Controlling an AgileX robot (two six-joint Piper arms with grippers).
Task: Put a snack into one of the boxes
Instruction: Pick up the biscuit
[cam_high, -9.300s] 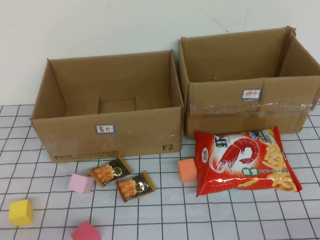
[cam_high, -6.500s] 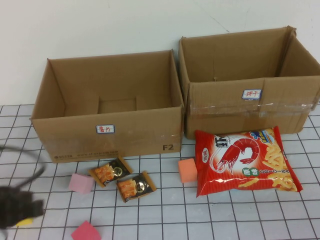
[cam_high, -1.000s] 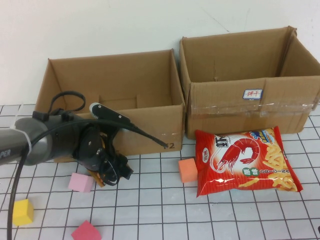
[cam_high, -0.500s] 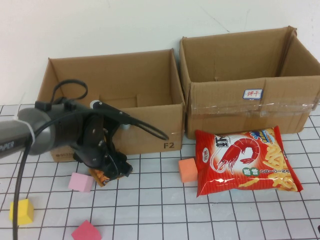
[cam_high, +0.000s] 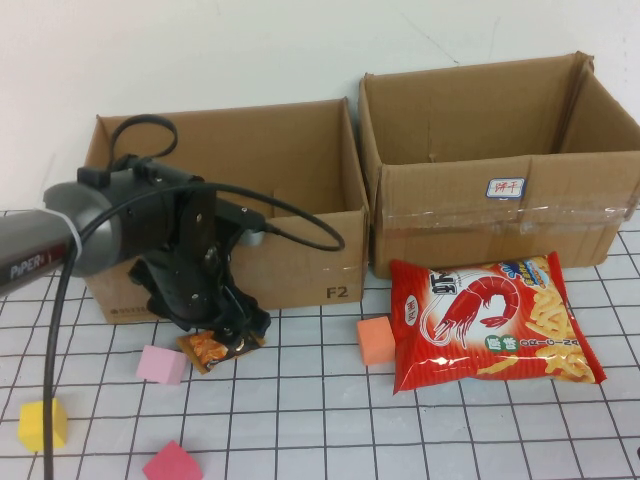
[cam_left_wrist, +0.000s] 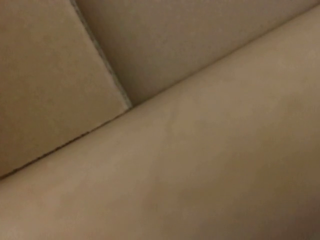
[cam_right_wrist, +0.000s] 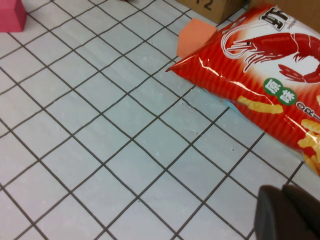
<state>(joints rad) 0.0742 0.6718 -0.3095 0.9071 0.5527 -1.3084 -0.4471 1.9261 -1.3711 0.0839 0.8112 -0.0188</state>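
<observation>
Snack: a small brown snack packet (cam_high: 212, 347) lies flat on the grid table, just before the left box (cam_high: 300, 270); a second packet may sit under the arm, hidden.
Handling: you should judge it light, thin and crinkly, likely slippery (a flat foil pouch); pinch it across an edge or short side.
Left gripper (cam_high: 232, 330): low over the packet, wrist bent steeply down; whether it grips, you cannot tell.
Right gripper (cam_right_wrist: 289, 214): parked near the table's right front edge, fingers together, empty, beside the red shrimp-chip bag (cam_high: 488, 322).
</observation>
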